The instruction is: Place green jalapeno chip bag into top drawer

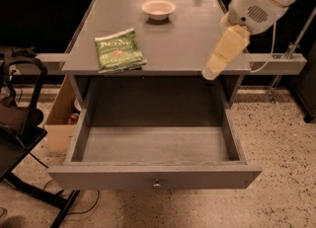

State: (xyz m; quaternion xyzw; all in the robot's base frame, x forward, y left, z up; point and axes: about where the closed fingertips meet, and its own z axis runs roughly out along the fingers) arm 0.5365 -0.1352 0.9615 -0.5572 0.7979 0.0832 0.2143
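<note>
The green jalapeno chip bag (117,49) lies flat on the grey tabletop (192,39), near its front left edge, white band toward the back. The top drawer (153,176) stands pulled wide out below the tabletop, its inside bare, its small round knob (156,184) at the centre of the front panel. My gripper (212,70) hangs from the white arm (261,0) at the upper right. It points down and to the left over the tabletop's front right edge, well to the right of the bag and above the drawer's back right corner.
A small white bowl (158,8) sits at the back middle of the tabletop. A cardboard box (60,118) stands on the floor left of the drawer, with a black chair frame (19,123) further left. Speckled floor lies to the right.
</note>
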